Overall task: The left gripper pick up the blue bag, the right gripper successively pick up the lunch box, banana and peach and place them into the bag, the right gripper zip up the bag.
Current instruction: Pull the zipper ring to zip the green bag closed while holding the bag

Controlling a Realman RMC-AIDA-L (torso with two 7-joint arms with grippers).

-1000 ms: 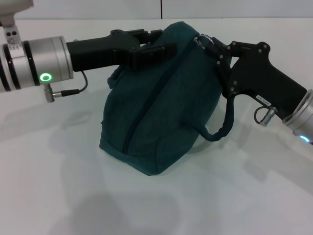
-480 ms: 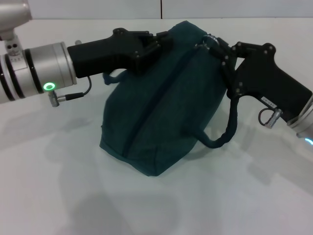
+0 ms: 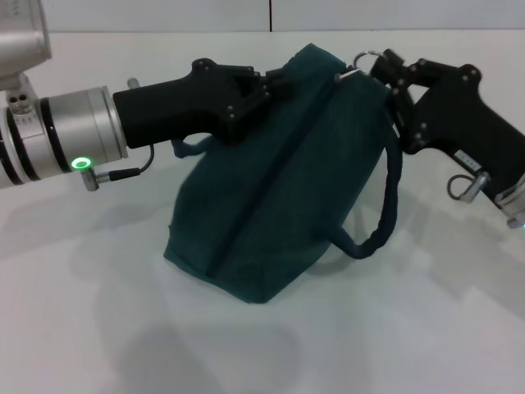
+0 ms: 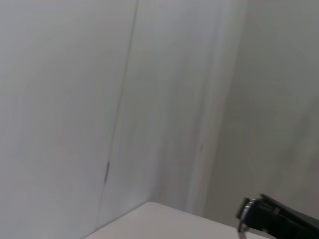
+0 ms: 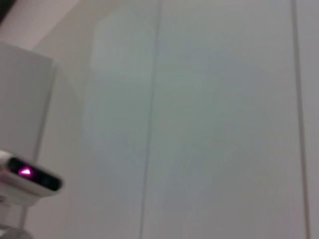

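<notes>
The blue bag (image 3: 279, 189) stands on the white table (image 3: 98, 328) in the head view, tilted, its zip line closed along the top. One rope handle (image 3: 385, 213) hangs down its right side. My left gripper (image 3: 267, 84), with the green ring, is shut on the bag's upper left edge. My right gripper (image 3: 385, 72) is at the bag's top right corner, shut on the metal zip pull (image 3: 364, 61). The lunch box, banana and peach are not in view. The left wrist view shows a black claw tip (image 4: 279, 221) with a metal ring.
White table surface lies all around the bag, with a pale wall behind. The wrist views show mostly wall panels. A white device with a pink light (image 5: 30, 177) shows in the right wrist view.
My right gripper has moved up and to the right with the zip pull. The bag's top has shifted right and slightly down. My left gripper has shifted slightly right and down on the bag's edge.
</notes>
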